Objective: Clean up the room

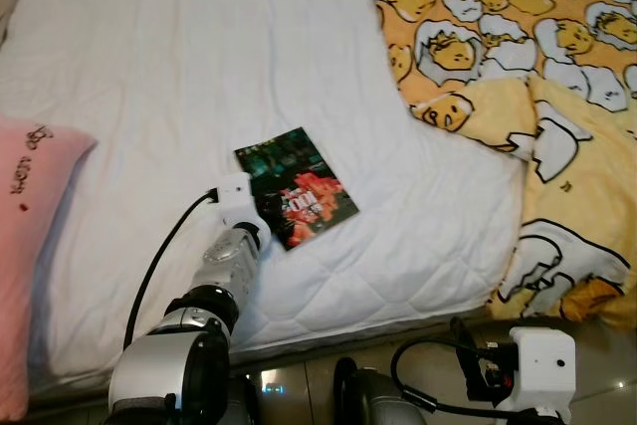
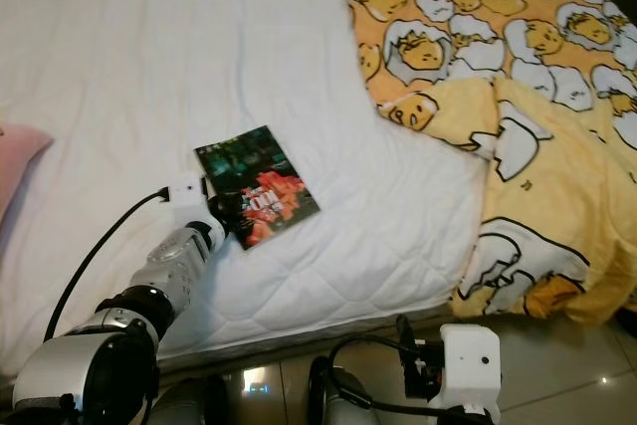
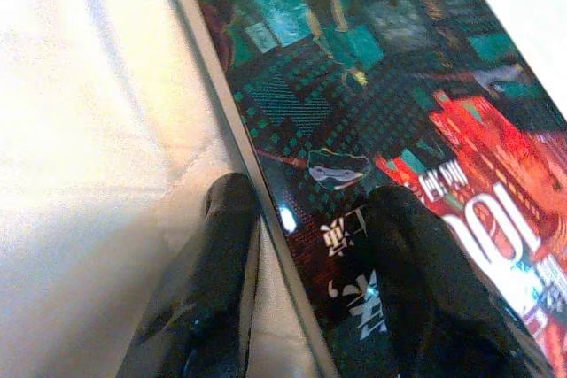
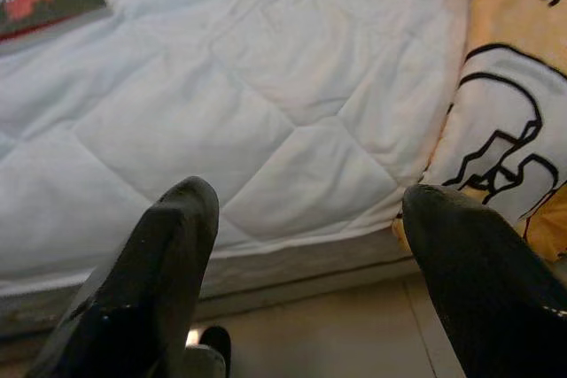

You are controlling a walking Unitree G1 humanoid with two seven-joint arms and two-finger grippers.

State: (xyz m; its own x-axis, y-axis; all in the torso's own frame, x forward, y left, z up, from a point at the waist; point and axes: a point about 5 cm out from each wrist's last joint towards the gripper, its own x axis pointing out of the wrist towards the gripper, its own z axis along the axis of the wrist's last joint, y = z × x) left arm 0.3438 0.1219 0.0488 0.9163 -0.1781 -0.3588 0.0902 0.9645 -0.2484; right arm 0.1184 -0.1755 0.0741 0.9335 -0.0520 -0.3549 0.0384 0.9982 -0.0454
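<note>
A paperback book (image 1: 296, 186) with a dark green and red cover lies flat near the front of the white mattress (image 1: 199, 67). My left gripper (image 3: 306, 196) is open at the book's near left edge. One finger (image 3: 221, 245) rests on the mattress just beside the edge, and the other finger (image 3: 416, 254) lies on the cover. My right gripper (image 4: 308, 194) is open and holds nothing. It hangs low by the bed's front edge, over the floor.
A yellow cartoon-print blanket (image 1: 518, 47) covers the bed's right side and drapes over the front corner. A pink pillow (image 1: 30, 206) lies at the left edge. Shiny tiled floor (image 1: 597, 385) runs along the bed's front.
</note>
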